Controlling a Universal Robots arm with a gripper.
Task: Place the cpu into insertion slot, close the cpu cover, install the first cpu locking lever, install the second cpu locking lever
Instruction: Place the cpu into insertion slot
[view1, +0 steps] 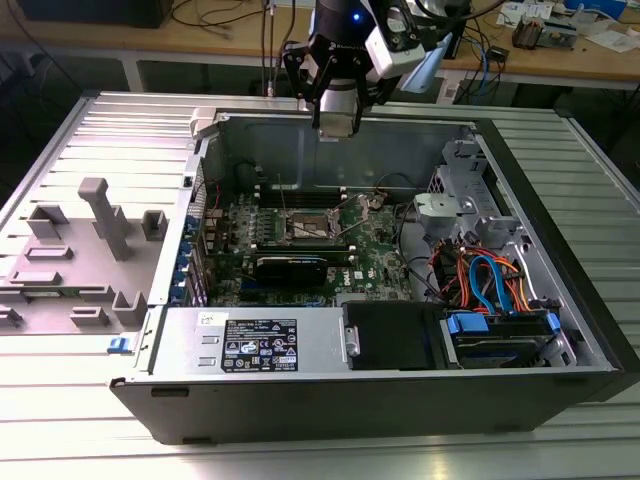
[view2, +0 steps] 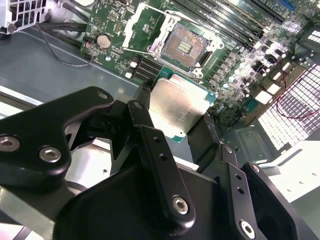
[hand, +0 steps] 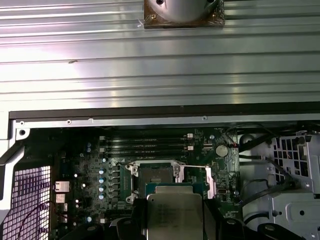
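Holding the cpu (view2: 180, 102) by two opposite edges, my end effector (view2: 177, 107) is clamped on it, metal top toward the wrist, above and apart from the insertion slot (view2: 187, 45). The cpu cover (view2: 131, 25) stands open, I judge so the chip can enter.

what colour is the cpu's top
The cpu top is dull silver-grey, clearest in the second wrist view.

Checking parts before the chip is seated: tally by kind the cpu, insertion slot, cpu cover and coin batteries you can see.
cpu, held in the gripper: 1
insertion slot, bare: 1
cpu cover, swung open: 1
coin battery: 1
Total: 4
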